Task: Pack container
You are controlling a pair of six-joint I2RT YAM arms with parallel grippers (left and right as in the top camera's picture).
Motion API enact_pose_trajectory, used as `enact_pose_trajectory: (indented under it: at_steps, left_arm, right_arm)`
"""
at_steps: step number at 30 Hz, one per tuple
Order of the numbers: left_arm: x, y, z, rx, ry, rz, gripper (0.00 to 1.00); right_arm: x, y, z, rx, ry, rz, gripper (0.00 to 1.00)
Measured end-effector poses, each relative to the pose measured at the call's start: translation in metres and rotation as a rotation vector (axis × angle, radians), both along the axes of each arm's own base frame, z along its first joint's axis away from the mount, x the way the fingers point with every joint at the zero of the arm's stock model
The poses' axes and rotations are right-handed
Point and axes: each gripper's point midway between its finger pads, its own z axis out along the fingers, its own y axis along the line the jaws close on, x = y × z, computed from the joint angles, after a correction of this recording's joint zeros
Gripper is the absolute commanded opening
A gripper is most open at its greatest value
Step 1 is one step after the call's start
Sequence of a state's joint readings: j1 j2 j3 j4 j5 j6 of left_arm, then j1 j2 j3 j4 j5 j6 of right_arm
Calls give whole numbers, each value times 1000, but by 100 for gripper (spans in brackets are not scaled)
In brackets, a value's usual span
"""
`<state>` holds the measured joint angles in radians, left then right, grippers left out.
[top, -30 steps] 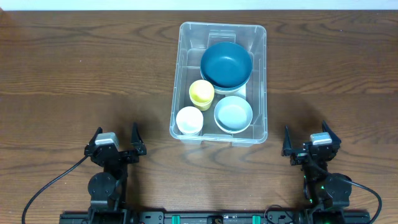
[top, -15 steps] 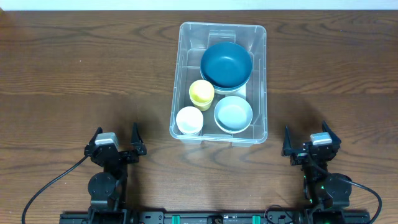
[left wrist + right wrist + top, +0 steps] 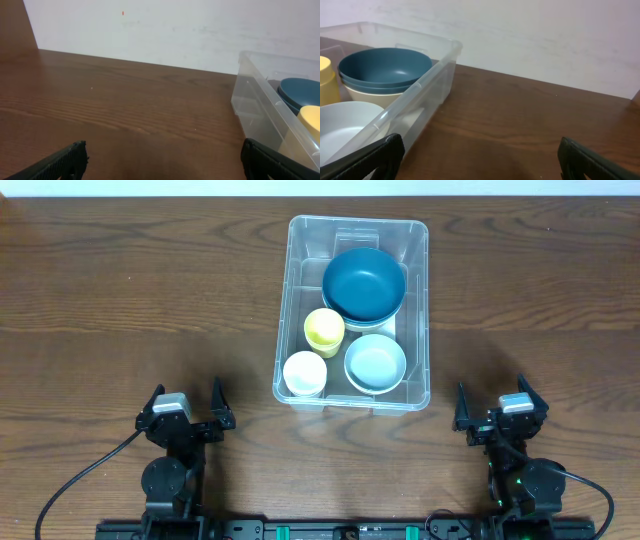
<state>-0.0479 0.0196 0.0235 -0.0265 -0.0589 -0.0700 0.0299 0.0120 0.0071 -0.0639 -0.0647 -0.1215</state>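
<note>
Overhead, the container [image 3: 283, 320] sits mid-worktop [image 3: 120, 300], toward the far side. Inside it are a dark teal bowl [image 3: 364, 283], a yellow cup [image 3: 324, 330], a white cup [image 3: 305, 373] and a pale blue bowl [image 3: 375, 363]. Back at the near edge, the left claw [image 3: 187, 391] and right claw [image 3: 492, 388] both stand spread wide and empty, well apart from the container.

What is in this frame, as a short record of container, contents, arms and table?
container: clear bin, no lid, mid-table
contents: blue bowl topping a stack at the far end; yellow cup and white cup on the left; pale bowl near right
left arm: at the near edge, apart from the container, jaws open and empty
right arm: at the near edge, apart from the container, jaws open and empty
table: dark wood
</note>
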Motion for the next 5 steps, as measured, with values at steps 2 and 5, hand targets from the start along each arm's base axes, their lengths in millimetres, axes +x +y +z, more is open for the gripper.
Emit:
enact_pose_trajectory:
  at_steps: [2,5]
  left_arm:
    - [0,0,0,0,0,0,98]
    - [0,0,0,0,0,0,98]
  right_arm:
    - [0,0,0,0,0,0,99]
    - [0,0,0,0,0,0,99]
